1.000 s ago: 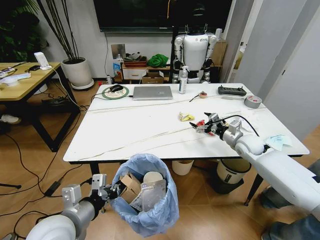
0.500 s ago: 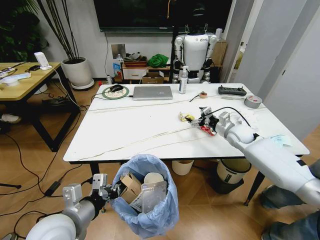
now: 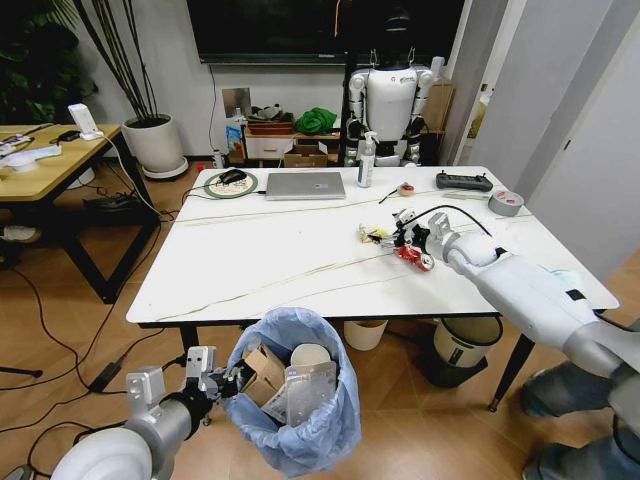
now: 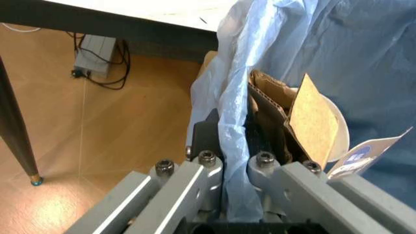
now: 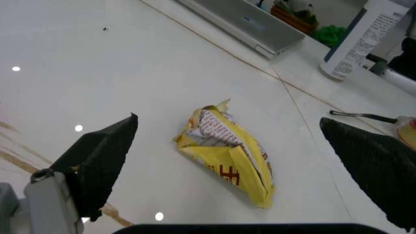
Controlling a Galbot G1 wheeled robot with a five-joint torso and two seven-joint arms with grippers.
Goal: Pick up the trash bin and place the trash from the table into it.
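head view: the table is the landmark here, white with thin dark veins. the trash bin hangs just off the table's near edge, below the tabletop, its light-blue bag holding a brown cardboard packet, a paper cup and a white sheet. the left gripper is at the bin's rim on the side away from the right arm, closed on the bag's edge. over the far right part of the table the right gripper reaches in from the right edge, with the yellow wrapper lying flat on the tabletop just beside its tips and a red drink can lying under the wrist, nearer the table's front edge. a silver laptop sits toward the table's back edge. left wrist view: the left gripper has its two fingers pressed together with the blue bag film pinched between them; the cardboard packet stands inside the bin just past the pinch, and the table's dark underside edge runs above. right wrist view: the right gripper is spread wide with nothing held; its dark fingertips stand on either side of the crumpled yellow wrapper, which rests on the table between them, not touched by either.
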